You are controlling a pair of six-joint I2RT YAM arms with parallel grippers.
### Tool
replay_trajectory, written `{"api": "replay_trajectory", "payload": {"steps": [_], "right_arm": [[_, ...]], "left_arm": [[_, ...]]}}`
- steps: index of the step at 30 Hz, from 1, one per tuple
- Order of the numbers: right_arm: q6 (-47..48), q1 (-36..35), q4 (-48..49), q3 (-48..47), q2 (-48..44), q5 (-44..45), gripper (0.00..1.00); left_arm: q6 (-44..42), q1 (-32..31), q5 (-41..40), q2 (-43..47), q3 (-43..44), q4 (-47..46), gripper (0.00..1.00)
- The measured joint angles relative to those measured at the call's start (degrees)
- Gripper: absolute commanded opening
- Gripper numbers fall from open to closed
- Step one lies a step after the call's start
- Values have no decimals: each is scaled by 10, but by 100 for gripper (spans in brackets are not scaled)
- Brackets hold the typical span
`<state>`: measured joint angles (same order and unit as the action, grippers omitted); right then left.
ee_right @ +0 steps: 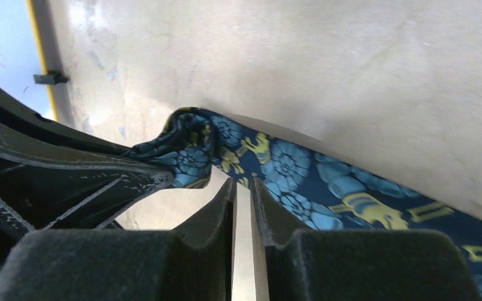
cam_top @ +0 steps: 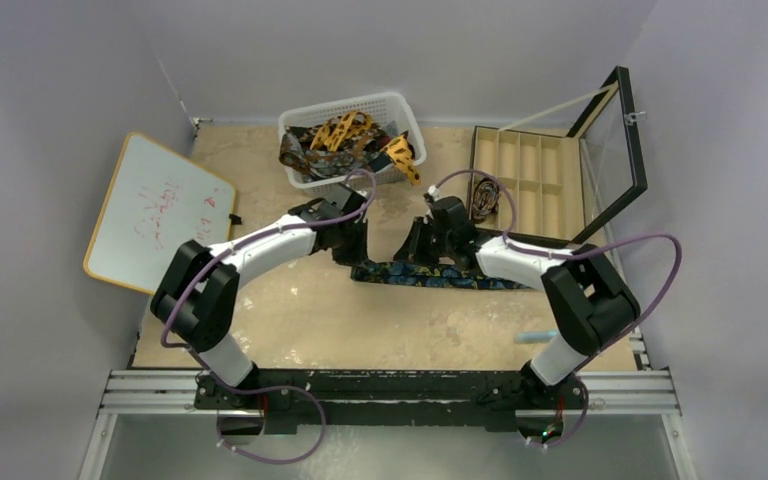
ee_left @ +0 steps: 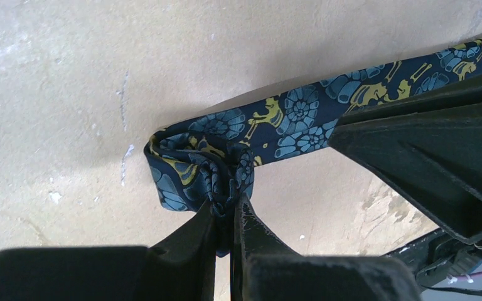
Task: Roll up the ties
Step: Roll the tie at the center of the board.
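Note:
A dark navy tie (cam_top: 430, 275) with blue-gold print lies across the middle of the table. My left gripper (cam_top: 352, 258) is shut on its left end. In the left wrist view the gripper (ee_left: 229, 204) pinches the bunched, folded-over end of the tie (ee_left: 289, 116). My right gripper (cam_top: 415, 255) is just to the right of it, over the same tie. In the right wrist view this gripper (ee_right: 243, 182) has its jaws nearly together with nothing between them, and its tips touch the near edge of the tie (ee_right: 301, 172). More ties (cam_top: 345, 135), orange-yellow and dark brown, lie in the basket.
The white mesh basket (cam_top: 400, 105) stands at the back centre. An open compartment box (cam_top: 530, 180) with a raised glass lid is at the back right. A whiteboard (cam_top: 155, 210) lies at the left. A small light-blue object (cam_top: 535, 336) lies near the right arm's base.

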<state>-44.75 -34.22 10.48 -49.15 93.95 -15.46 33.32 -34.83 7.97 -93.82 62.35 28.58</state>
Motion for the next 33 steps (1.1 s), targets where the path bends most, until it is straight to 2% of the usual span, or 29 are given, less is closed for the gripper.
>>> {"api": "replay_trajectory", "payload": {"steps": [3, 13, 18, 21, 23, 28, 33], "right_arm": [[0, 11, -17, 18, -22, 19, 17], [0, 20, -48, 26, -75, 56, 23], [0, 23, -45, 31, -82, 55, 27], [-1, 24, -42, 44, -82, 52, 32], [-3, 25, -41, 51, -82, 49, 39], [-7, 32, -37, 66, -83, 38, 59], [-10, 36, -18, 80, -89, 17, 69]], "left_arm": [[0, -14, -12, -21, 23, 11, 2], [2, -50, -20, -85, 72, 23, 39], [10, -53, 19, -101, 72, 7, 49], [23, -53, 39, -103, 72, -12, 57], [32, -53, 47, -101, 71, -26, 67], [48, -49, 57, -68, 59, -41, 69], [64, -29, 56, 7, 6, -70, 70]]}}
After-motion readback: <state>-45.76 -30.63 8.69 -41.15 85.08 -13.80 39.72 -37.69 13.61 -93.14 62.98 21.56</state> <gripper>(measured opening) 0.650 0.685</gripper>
